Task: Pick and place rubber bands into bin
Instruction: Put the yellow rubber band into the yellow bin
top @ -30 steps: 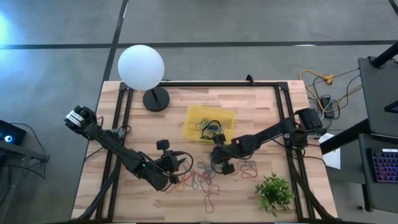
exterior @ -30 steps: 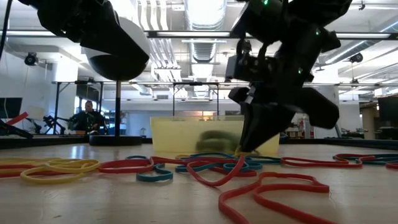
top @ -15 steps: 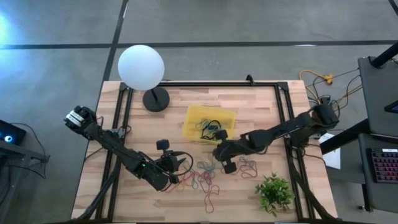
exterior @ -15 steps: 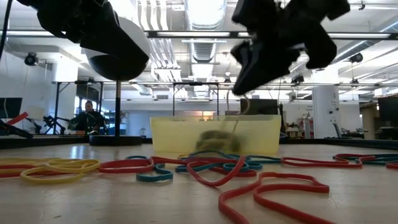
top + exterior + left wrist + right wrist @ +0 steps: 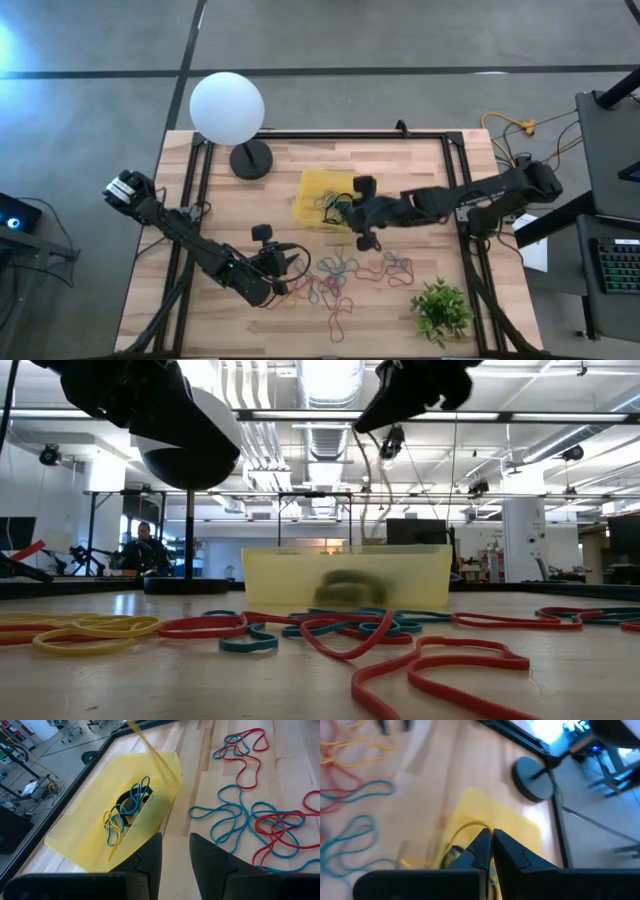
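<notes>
Left tool: well above the tabletop, fingers narrowly parted, empty.
Loose rubber bands: flat tangle between the two tools, spreading toward the plant.
Right tool: pinched shut on a yellow band hanging below it.
Bin: under the right tool, long axis skewed to the tabletop edges, bands inside.
Lamp: beyond the bin.

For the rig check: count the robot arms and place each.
2. The left arm reaches from the table's left, left gripper near the loose rubber bands; the right arm from the right, right gripper holding a yellow rubber band over the bin. None hidden.
</notes>
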